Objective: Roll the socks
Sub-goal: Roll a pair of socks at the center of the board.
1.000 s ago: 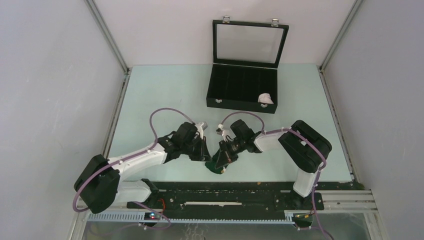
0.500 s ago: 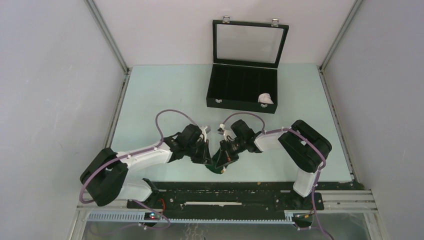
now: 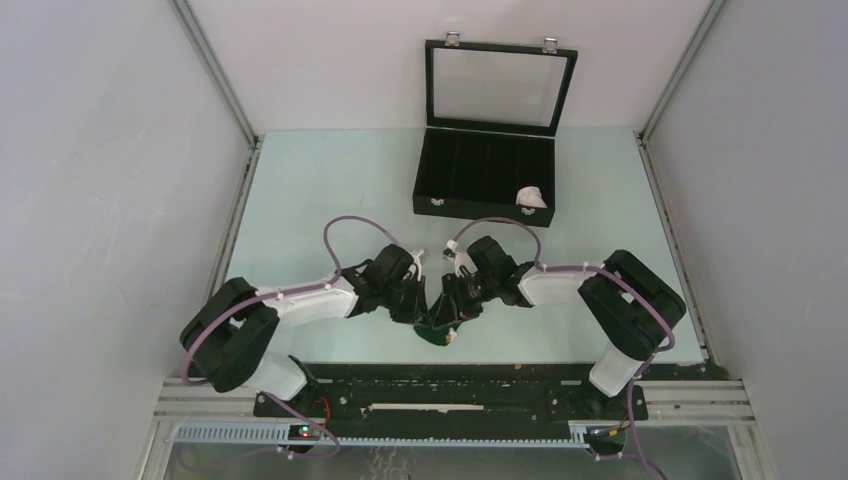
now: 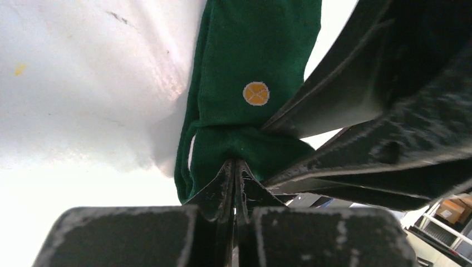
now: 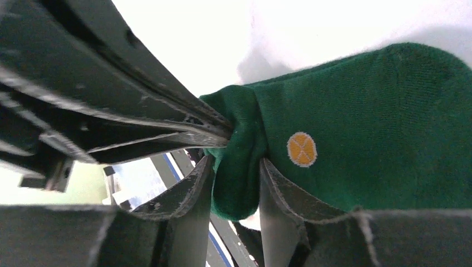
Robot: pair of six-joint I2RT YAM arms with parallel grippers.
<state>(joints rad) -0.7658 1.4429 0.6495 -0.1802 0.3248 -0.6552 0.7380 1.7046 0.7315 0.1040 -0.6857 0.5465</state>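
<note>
While the white sock (image 3: 532,197) sits bundled in the black case (image 3: 470,208), seemingly done, the green dotted sock (image 3: 436,330) lies only bunched at the near edge of the surface (image 3: 320,200), its roll yet to finish. My left end effector (image 4: 234,167) is pressed together, pinching a pucker of it; my right end effector (image 5: 236,162) stands partly spread, a fold sitting in the gap.

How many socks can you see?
2. The green sock is pinched by the left gripper near the front; the white sock lies in the black case. Others may be hidden.
</note>
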